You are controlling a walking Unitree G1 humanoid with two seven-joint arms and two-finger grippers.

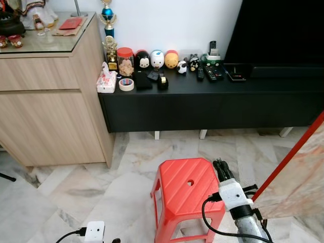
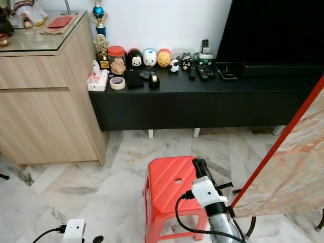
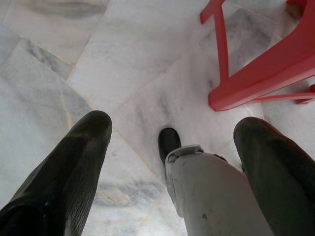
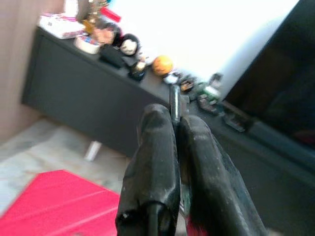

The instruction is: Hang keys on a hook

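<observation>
Right wrist view: right gripper point(image 4: 175, 129) jaws pinch a thin dark key-like piece point(image 4: 174, 104); long black low table point(image 4: 74, 83) beyond. No hook found; hanging remains.

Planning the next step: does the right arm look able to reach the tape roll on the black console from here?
Probably not yet: the right gripper hovers over the red stool, and open floor separates it from the tape roll.

Red, black and pale wood over veined marble.
A ribbed red plastic stool point(image 1: 185, 190) is standing on a white, grey-veined marble floor point(image 1: 101, 187); a matte black low counter point(image 1: 212, 101) is sitting beside a light wood-grain cabinet point(image 1: 48, 111), under a white wall point(image 1: 177, 20).
</observation>
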